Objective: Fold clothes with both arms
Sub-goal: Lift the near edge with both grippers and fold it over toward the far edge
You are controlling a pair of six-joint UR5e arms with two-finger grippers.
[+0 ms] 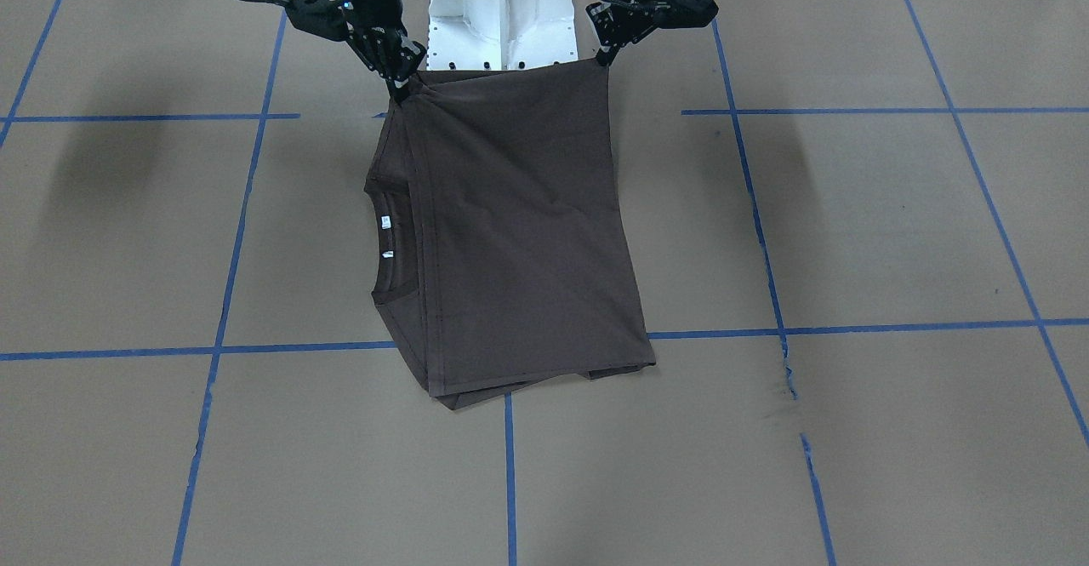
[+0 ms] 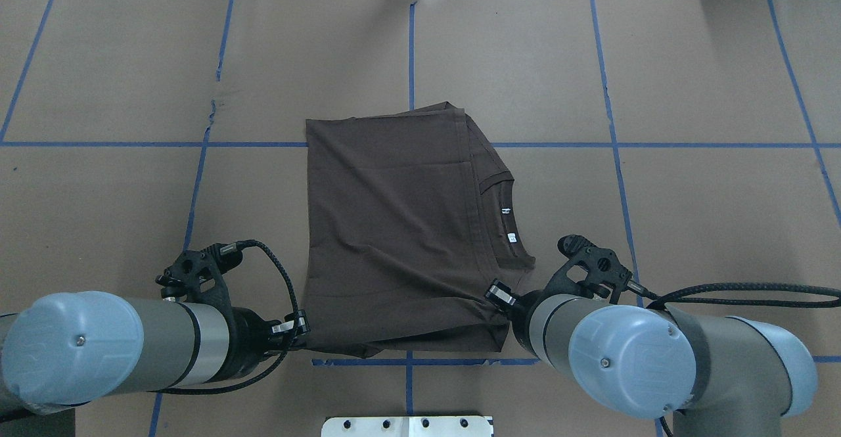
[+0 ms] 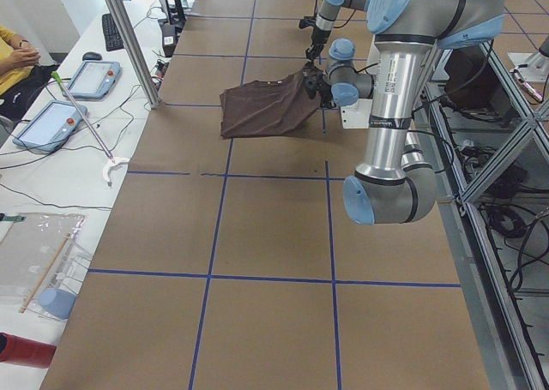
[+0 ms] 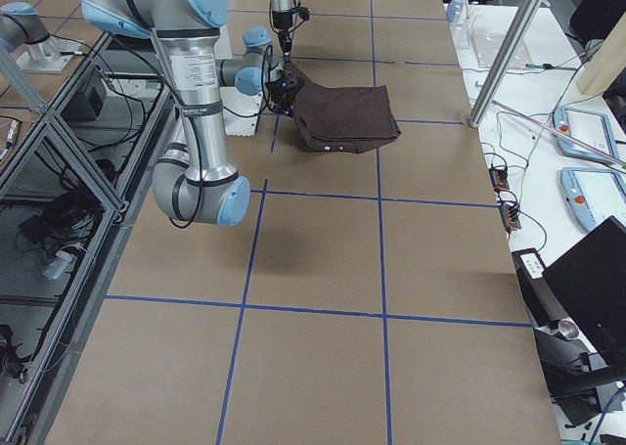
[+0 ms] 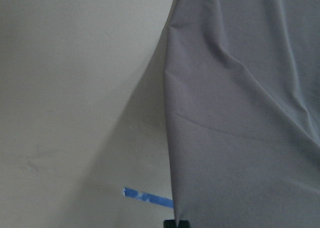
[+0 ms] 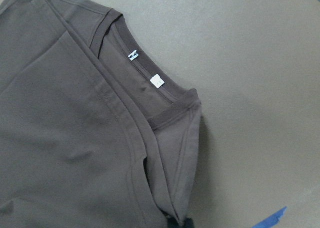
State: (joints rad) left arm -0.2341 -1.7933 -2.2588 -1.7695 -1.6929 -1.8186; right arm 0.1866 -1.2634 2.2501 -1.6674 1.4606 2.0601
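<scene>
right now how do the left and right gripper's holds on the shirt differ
The right gripper holds the T-shirt at its corner on the collar side; the left gripper holds the plain corner. Cloth bunches into creases at the right gripper but hangs smooth at the left gripper. Both are shut on the near edge, raised off the table.

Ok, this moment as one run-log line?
folding | dark brown short-sleeved T-shirt: robot-side edge raised | left pincer: shut on corner | right pincer: shut on corner

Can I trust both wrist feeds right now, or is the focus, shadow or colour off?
Left wrist view: soft and washed out, the T-shirt looks grey, with a shadow beside it. Right wrist view: sharp, neck tags clear, but the brown looks grey.
</scene>
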